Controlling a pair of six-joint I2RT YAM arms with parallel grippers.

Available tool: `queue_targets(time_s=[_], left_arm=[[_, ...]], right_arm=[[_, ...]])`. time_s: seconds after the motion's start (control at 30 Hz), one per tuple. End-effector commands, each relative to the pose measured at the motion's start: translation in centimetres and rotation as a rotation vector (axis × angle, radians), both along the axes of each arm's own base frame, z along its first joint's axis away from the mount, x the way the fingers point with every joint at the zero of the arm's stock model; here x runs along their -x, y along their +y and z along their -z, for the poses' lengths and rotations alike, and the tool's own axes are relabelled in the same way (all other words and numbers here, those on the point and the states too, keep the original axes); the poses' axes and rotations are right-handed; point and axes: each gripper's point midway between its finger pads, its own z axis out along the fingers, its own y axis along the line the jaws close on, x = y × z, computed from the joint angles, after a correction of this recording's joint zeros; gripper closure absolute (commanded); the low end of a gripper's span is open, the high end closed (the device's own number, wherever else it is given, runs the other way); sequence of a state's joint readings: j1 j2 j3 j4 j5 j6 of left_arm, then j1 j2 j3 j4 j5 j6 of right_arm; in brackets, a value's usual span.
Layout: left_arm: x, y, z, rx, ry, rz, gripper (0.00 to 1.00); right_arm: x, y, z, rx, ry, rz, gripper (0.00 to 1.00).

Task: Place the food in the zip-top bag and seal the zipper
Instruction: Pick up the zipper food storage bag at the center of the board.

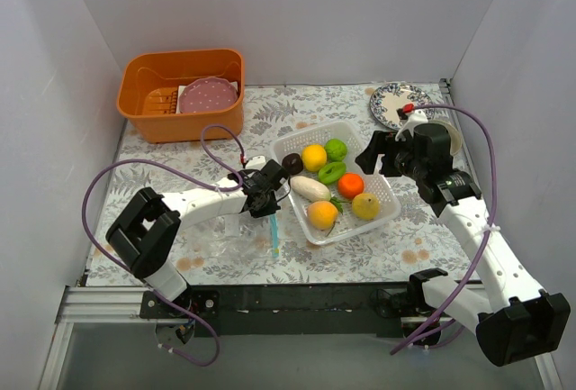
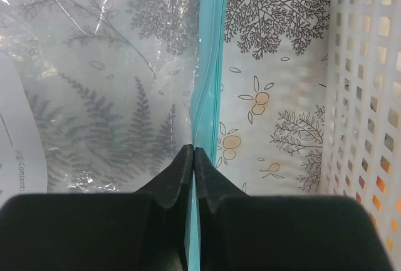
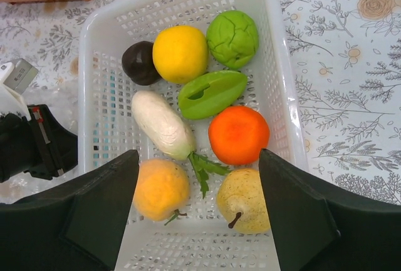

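The clear zip-top bag [image 1: 225, 241] lies flat on the table left of the white mesh basket [image 1: 387, 205]. My left gripper [image 1: 268, 205] is shut on the bag's teal-blue zipper [image 2: 207, 83], which runs away from my jaws in the left wrist view. The food is in the basket: yellow ball [image 3: 180, 53], green ball [image 3: 232, 38], green slice [image 3: 212, 94], dark brown ball [image 3: 139, 62], white radish [image 3: 163, 125], orange ball [image 3: 238, 134], orange-yellow fruit [image 3: 161, 189], yellow pear [image 3: 244, 201]. My right gripper [image 3: 199, 189] is open and empty, above the basket's right edge.
An orange tub [image 1: 183, 93] with a pink dotted plate stands at the back left. A patterned plate [image 1: 396, 104] lies at the back right. The basket wall [image 2: 363, 83] stands close to the right of the zipper. White walls enclose the table.
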State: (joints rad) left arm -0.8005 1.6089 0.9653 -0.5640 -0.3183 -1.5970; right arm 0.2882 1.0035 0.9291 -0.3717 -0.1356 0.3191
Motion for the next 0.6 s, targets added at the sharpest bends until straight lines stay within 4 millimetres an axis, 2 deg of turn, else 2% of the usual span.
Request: queue_targets(time_s=[0.0, 0.2, 0.27, 0.47, 0.57], left_arm=[[-0.5, 0.2, -2.0, 0.023, -0.069, -0.006, 1.00], [-0.4, 0.4, -3.3, 0.044, -0.094, 0.002, 1.00], [-0.3, 0.2, -4.6, 0.071, -0.110, 0.009, 1.00], [0.1, 0.7, -9.5, 0.152, -0.204, 0.032, 1.00], [0.7, 1.0, -11.2, 0.190, -0.228, 0.039, 1.00]], right_arm=[[0.8, 0.6, 0.0, -0.041, 0.000, -0.034, 0.16], [1.5, 1.6, 1.0, -0.079, 0.040, -0.080, 0.22], [1.7, 2.3, 0.8, -0.108, 0.038, -0.119, 0.27], [3.2, 6.4, -0.6, -0.266, 0.057, -0.302, 0.24], [4.1, 8.7, -1.4, -0.313, 0.056, -0.380, 0.25]])
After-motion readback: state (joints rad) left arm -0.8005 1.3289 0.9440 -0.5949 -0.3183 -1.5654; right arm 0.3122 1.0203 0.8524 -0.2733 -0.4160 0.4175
